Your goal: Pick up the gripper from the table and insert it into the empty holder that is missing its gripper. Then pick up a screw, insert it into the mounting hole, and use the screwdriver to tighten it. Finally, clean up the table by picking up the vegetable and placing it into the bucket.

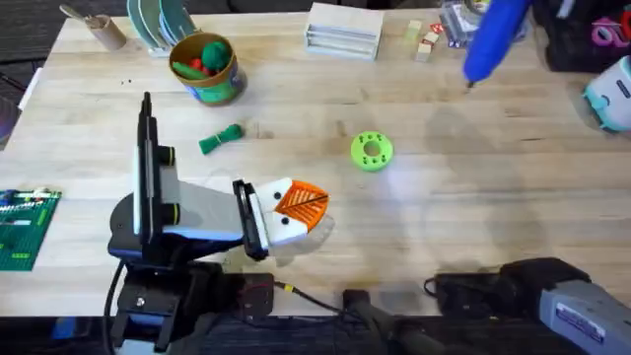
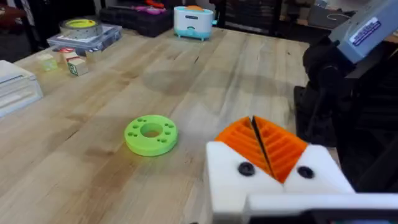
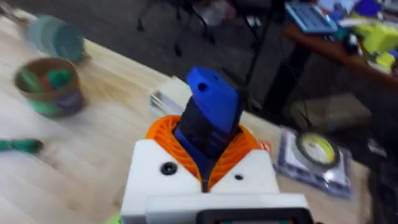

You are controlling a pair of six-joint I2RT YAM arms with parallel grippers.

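Two grippers are closed: the right gripper [image 3: 205,163] clamps the blue screwdriver [image 1: 496,37] high over the counter's [image 1: 444,187] far right, and the left gripper [image 1: 304,205] rests pads-together, holding nothing, near the counter's front. Beyond it the vegetable [image 1: 220,138] lies on the wood, the bucket [image 1: 205,67] farther back.

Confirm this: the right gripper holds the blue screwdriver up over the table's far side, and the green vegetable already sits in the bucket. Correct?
Not quite. The right gripper does hold the screwdriver, but the overhead view shows the vegetable lying on the table beside the bucket, not in it.
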